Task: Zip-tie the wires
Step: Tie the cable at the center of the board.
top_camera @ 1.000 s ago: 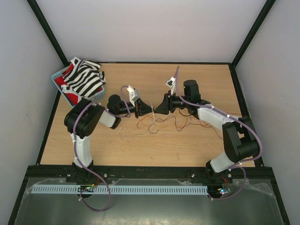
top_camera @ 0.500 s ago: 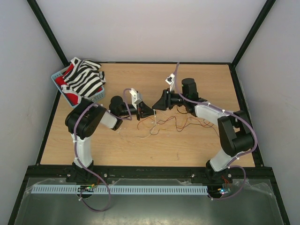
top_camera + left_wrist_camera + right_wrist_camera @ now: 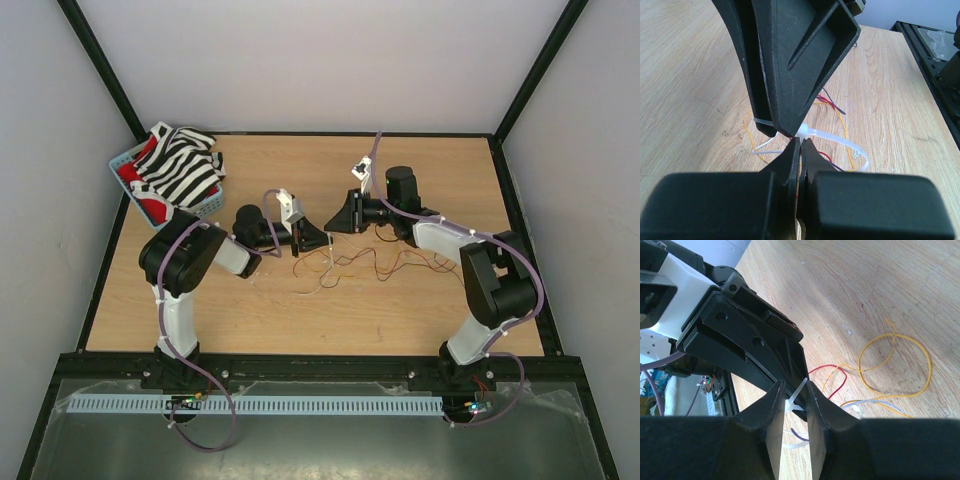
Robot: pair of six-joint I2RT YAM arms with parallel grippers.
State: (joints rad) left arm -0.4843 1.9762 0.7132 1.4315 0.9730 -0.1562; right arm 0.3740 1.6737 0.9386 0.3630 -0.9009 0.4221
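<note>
The wires lie as thin red, yellow and dark curls on the table under both grippers, with a red strand and a yellow loop in the wrist views. My left gripper is shut, and the zip tie curves out from its tips as a whitish loop. My right gripper meets it tip to tip. Its jaws stand a narrow gap apart around the zip tie's free end, which does not fill the gap.
A blue basket holding a black-and-white striped cloth sits at the back left corner. Black frame posts rise at the table's back corners. Bare wood lies in front of the wires.
The right gripper's jaws have narrowed around the zip tie's end, and that arm has drifted slightly back and left. The left gripper stays shut, shifted a little towards the front and right.
</note>
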